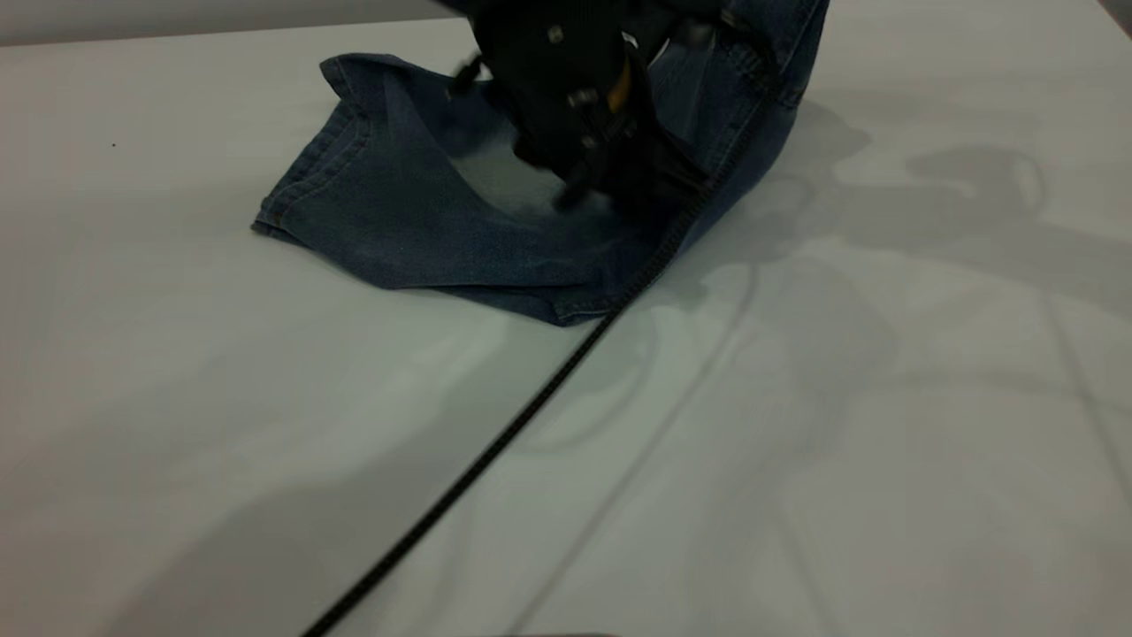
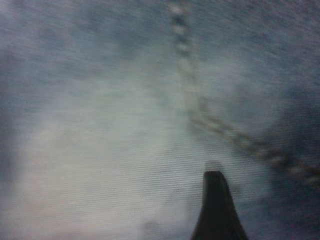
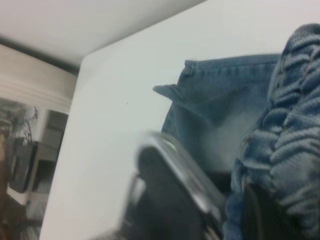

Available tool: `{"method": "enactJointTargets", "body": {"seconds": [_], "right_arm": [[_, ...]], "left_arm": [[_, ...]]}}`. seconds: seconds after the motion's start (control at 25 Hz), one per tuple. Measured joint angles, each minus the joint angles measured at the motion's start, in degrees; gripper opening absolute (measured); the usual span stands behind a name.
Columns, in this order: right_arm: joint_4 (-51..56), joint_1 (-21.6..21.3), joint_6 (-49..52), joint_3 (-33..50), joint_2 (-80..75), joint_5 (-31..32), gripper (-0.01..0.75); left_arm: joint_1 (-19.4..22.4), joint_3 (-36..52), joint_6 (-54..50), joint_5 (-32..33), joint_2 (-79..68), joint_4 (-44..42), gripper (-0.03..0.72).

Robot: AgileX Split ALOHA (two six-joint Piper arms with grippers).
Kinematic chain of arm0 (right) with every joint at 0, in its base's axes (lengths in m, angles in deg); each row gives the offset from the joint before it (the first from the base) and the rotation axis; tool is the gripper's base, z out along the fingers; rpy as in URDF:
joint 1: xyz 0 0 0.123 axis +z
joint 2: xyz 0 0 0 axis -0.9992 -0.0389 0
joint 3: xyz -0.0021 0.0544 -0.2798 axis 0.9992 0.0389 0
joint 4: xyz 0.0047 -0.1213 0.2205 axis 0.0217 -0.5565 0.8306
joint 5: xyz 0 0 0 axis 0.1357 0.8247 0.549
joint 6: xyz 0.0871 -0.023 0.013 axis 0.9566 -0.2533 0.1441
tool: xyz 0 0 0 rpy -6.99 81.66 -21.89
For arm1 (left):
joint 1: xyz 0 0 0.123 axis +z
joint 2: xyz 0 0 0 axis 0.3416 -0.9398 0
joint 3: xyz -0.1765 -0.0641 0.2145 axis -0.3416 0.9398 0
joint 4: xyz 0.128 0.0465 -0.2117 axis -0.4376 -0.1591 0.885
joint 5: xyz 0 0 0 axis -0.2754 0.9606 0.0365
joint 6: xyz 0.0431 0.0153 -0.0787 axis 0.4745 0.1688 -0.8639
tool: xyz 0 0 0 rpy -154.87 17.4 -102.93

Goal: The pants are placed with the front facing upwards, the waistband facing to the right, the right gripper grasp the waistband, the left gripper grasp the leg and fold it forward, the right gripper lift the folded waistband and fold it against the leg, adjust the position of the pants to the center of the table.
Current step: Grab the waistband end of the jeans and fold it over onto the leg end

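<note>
pants [image 1: 398, 221] partly raised; only right wrist view shows ruched waistband [image 3: 292, 135].

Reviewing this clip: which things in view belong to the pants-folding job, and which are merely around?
Part of the job:
- pants, partly lifted off the table
- waistband, ruched, raised close to the right wrist camera
- left gripper, pressed close against the denim

Merely around:
- black cable running across the table
- shelving beyond the table's edge
</note>
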Motion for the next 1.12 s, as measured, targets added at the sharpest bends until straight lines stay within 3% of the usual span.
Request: {"method": "enactJointTargets", "body": {"seconds": [0.2,0.44,0.76,0.96,1.12], "right_arm": [[-1.67,0.00,-0.32,-1.55,0.00,2.07,0.050],[-2.10,1.20,-0.32,-6.59,0.00,5.27,0.050],[-2.72,6.10,-0.38,-11.89,0.00,5.52,0.050],[-3.94,6.99,-0.38,-12.05,0.00,5.38,0.050],[-4.52,8.98,-1.15,-12.05,0.00,3.85,0.050]], "left_arm": [[4.69,-0.31,1.82,8.07,3.81,-5.12,0.440],[11.73,-0.35,2.29,12.28,2.38,-0.88,0.406],[11.20,-0.56,7.85,9.90,-2.29,7.81,0.396],[10.64,-0.51,10.18,9.85,-1.05,9.36,0.396],[12.50,-0.51,10.50,12.00,5.28,8.66,0.396]]}}
